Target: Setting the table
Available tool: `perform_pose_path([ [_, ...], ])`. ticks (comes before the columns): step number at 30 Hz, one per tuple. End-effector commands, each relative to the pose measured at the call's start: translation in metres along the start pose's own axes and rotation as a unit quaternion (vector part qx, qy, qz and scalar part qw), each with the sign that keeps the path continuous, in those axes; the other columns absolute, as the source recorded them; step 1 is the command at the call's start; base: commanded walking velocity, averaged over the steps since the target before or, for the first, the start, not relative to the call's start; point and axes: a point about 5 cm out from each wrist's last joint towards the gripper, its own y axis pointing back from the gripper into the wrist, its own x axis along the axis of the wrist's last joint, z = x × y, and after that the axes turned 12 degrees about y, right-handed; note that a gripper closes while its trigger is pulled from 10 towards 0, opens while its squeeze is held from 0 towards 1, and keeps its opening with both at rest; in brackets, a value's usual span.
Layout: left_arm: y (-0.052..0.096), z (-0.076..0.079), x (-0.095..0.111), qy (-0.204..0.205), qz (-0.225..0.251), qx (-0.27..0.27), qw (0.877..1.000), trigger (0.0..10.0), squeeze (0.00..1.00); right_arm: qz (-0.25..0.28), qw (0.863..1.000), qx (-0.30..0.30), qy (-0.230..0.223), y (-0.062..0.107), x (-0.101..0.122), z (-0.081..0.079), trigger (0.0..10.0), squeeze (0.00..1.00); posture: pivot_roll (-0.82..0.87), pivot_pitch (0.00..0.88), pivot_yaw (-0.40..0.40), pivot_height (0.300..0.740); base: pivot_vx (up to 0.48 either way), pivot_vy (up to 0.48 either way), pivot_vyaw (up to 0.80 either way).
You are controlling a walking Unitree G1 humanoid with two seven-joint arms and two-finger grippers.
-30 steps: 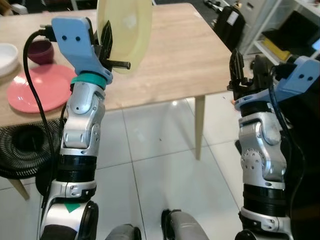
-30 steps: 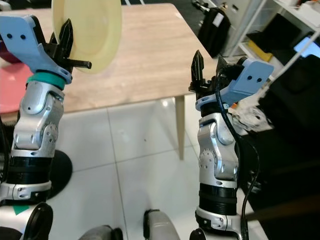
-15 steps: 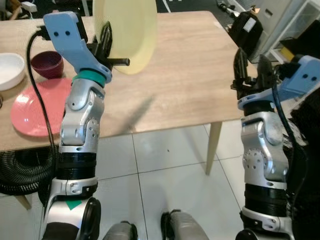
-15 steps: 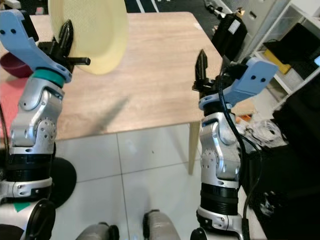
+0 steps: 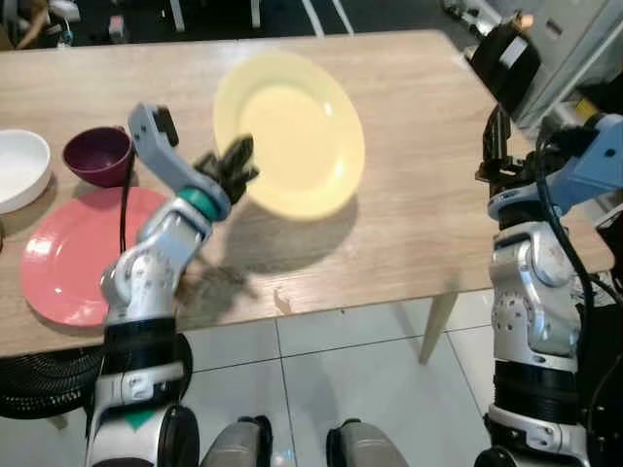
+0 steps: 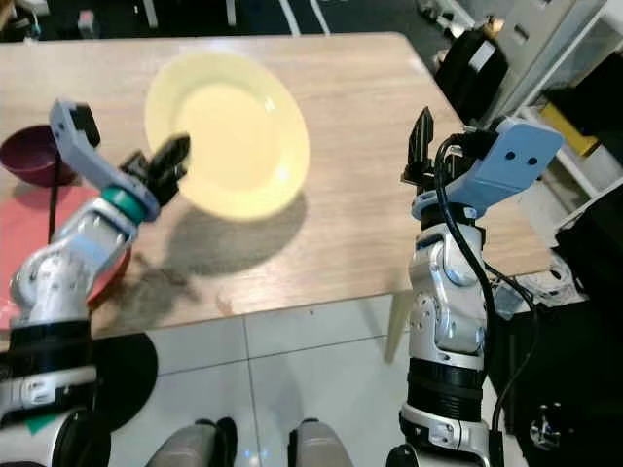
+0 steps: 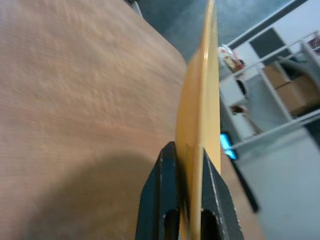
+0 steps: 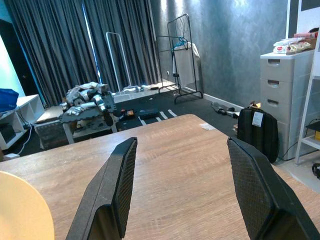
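Observation:
A pale yellow plate (image 5: 289, 131) hangs tilted a little above the wooden table (image 5: 409, 195), casting a shadow beneath it. My left gripper (image 5: 234, 165) is shut on the plate's near left rim; the left wrist view has the plate's edge (image 7: 200, 120) clamped between both black fingers (image 7: 162, 185). My right gripper (image 5: 498, 146) is raised at the table's right end, open and holding nothing, its fingers (image 8: 117, 185) spread wide in the right wrist view. On the table's left lie a pink plate (image 5: 68, 258), a maroon bowl (image 5: 97, 154) and a white bowl (image 5: 18, 167).
A black backpack (image 5: 506, 58) stands on the floor beyond the table's right end, near white shelving. A black fan base (image 5: 39, 428) sits on the tiled floor under the table's left side. A table leg (image 5: 438, 326) stands by my right arm.
My left arm has swung forward and down, turning the yellow plate from upright to nearly flat over the table. The camera has moved closer to the table. The right gripper stays raised and open.

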Motion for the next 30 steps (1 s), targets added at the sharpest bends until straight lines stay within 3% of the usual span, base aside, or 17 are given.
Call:
perform_pose_path([
  [1, 0.008, 0.002, -0.004, 0.019, -0.025, -0.021, 0.999, 10.0, 0.00, -0.012, 1.000, -0.006, 0.004, 0.004, -0.005, 0.003, 10.0, 0.00, -0.06, 0.000, 0.049, 0.740, 0.000, 0.000, 0.00],
  [3, 0.008, 0.002, -0.004, 0.019, -0.025, -0.021, 0.999, 10.0, 0.00, -0.012, 1.000, -0.006, 0.004, 0.004, -0.005, 0.003, 10.0, 0.00, -0.06, 0.000, 0.049, 0.740, 0.000, 0.000, 0.00],
  [7, 0.011, -0.013, -0.023, 0.033, -0.082, 0.014, 0.996, 10.0, 0.00, -0.018, 1.000, 0.004, 0.003, 0.007, -0.007, -0.003, 10.0, 0.00, -0.07, 0.003, 0.043, 0.740, 0.000, 0.000, 0.00],
  [12, 0.006, -0.021, -0.034, 0.050, -0.112, 0.048, 0.991, 10.0, 0.00, -0.022, 1.000, 0.012, 0.004, 0.010, -0.007, -0.004, 10.0, 0.00, -0.08, 0.014, 0.040, 0.740, 0.000, 0.000, 0.00],
  [21, -0.016, -0.015, -0.024, 0.076, -0.093, 0.070, 0.990, 10.0, 0.00, -0.027, 0.999, 0.017, 0.003, 0.013, -0.008, -0.005, 10.0, 0.00, -0.09, 0.022, 0.033, 0.740, 0.000, 0.000, 0.00],
  [26, -0.020, -0.016, -0.024, 0.077, -0.095, 0.077, 0.989, 10.0, 0.00, -0.027, 0.999, 0.019, 0.003, 0.013, -0.008, -0.005, 10.0, 0.00, -0.10, 0.022, 0.033, 0.740, 0.000, 0.000, 0.00],
  [28, -0.022, -0.015, -0.030, 0.076, -0.113, 0.079, 0.988, 10.0, 0.45, -0.027, 0.999, 0.021, 0.004, 0.013, -0.007, -0.006, 10.0, 0.00, -0.10, 0.020, 0.034, 0.740, 0.000, 0.000, 0.00],
  [30, -0.023, -0.014, -0.034, 0.075, -0.123, 0.081, 0.986, 10.0, 0.45, -0.027, 0.999, 0.022, 0.004, 0.013, -0.007, -0.006, 10.0, 0.00, -0.10, 0.020, 0.037, 0.740, 0.000, 0.000, 0.00],
])
